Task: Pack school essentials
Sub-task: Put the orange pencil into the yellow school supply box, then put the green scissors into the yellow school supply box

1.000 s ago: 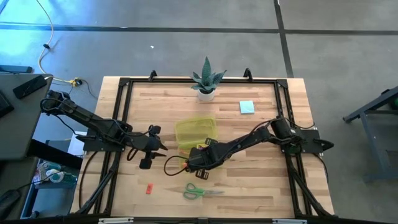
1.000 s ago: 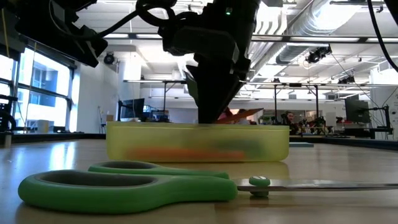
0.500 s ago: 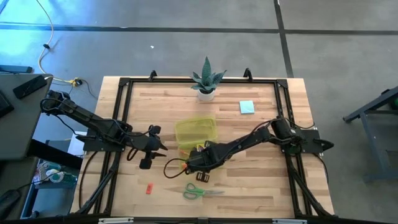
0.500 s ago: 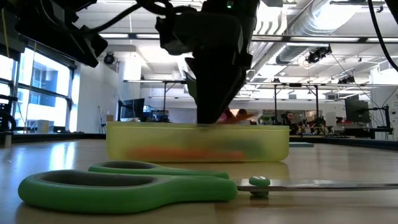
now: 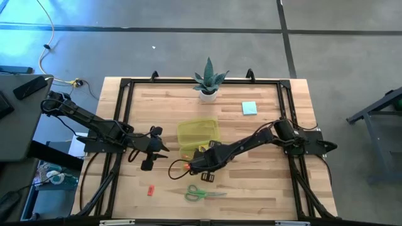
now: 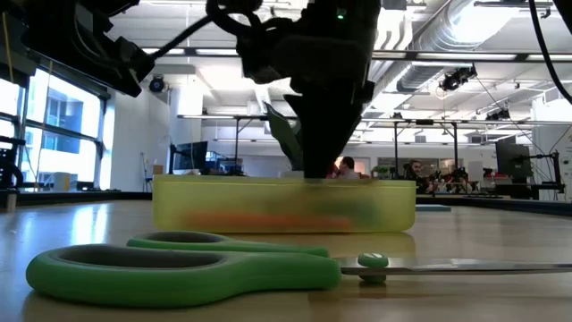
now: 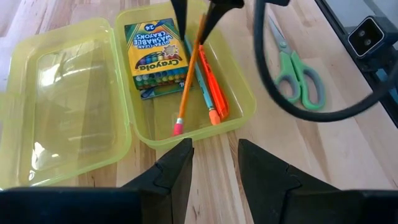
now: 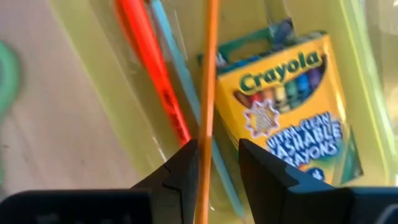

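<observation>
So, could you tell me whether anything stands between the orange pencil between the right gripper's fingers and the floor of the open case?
Yes, the blue pen lies under it. The right gripper is open around the orange pencil, which is slanted inside the yellow case, its pink eraser end low beside the crayon box, the red pen and the blue pen.
</observation>
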{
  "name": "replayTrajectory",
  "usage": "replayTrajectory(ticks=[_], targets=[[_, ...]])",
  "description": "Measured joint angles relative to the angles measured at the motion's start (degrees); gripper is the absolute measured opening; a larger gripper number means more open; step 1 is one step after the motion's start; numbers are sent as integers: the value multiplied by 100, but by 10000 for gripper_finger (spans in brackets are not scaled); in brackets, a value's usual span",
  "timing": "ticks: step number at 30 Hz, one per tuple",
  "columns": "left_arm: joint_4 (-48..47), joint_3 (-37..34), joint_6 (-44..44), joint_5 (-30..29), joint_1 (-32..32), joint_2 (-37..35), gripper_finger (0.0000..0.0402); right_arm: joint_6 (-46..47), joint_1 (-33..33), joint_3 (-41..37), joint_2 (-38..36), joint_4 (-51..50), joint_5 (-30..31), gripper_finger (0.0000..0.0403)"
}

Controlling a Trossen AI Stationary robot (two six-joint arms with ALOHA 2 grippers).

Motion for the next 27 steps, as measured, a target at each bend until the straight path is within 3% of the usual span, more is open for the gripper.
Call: replayTrajectory(ticks=[13, 19, 27], targets=[[0, 0, 3, 0, 1, 0, 120, 12, 8, 15, 0, -256, -62, 103], [-2, 0, 5, 0, -1, 0, 120, 23, 104, 456, -13, -658, -94, 103], [-4, 0, -27, 0, -4, 0, 120, -254, 438, 1081, -15, -1251, 371, 103]])
